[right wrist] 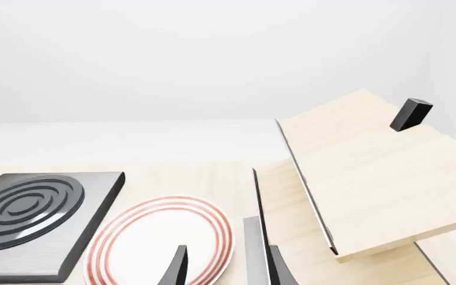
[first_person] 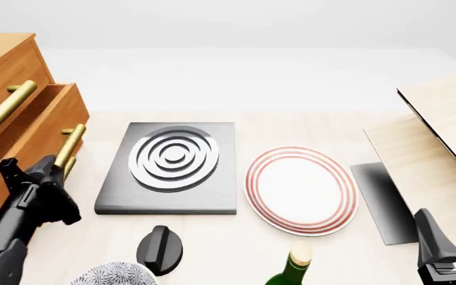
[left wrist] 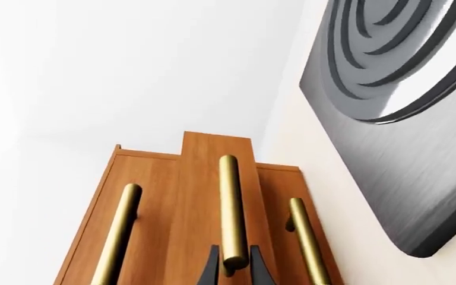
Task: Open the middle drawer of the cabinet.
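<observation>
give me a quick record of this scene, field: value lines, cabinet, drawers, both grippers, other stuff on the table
cabinet: orange-brown chest at the table's left edge
middle drawer: pulled partly out, sticking past the other two fronts
handle: brass bar between the left fingers
left gripper: closed around the middle handle
right gripper: open, holding nothing, at the front right corner
stove plate: grey slab with rings, centre-left
plate: white with red rings, right of the slab
boards: pale wood at the right
front edge: black knob, green bottle

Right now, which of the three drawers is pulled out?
The middle drawer: its front juts past the two others, and the left gripper straddles its brass handle. The others sit flush in the cabinet.
</observation>
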Robot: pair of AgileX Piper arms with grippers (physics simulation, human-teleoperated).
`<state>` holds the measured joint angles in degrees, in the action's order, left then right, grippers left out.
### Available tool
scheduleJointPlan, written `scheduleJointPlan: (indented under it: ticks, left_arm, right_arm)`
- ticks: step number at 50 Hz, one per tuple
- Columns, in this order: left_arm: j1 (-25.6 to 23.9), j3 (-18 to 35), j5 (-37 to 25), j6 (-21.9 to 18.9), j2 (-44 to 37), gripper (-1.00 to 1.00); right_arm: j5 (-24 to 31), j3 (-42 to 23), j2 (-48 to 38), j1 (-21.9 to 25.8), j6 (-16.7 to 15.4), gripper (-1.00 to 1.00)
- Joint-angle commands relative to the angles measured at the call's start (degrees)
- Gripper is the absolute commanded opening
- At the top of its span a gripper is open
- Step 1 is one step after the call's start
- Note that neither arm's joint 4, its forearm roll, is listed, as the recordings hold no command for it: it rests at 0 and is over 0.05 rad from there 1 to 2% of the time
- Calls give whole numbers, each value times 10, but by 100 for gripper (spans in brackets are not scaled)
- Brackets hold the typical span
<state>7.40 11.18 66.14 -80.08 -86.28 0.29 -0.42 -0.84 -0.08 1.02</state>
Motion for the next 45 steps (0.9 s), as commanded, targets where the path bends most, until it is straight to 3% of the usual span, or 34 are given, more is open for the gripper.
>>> scheduleJointPlan:
  ticks: [1,20,40,41,45]
  left_arm:
    - [-38,-15,38,-13,45,-100]
    - [-95,-36,38,-7,76,-100]
    - [-94,-35,38,11,74,-100]
    - [-91,-39,38,14,79,100]
    - [-94,-80,38,26,123,100]
  right_arm:
    - [0,0,0,0,0,100]
    - [0,0,0,0,0,100]
    - [0,0,0,0,0,100]
    - [0,0,0,0,0,100]
    - [0,0,0,0,0,100]
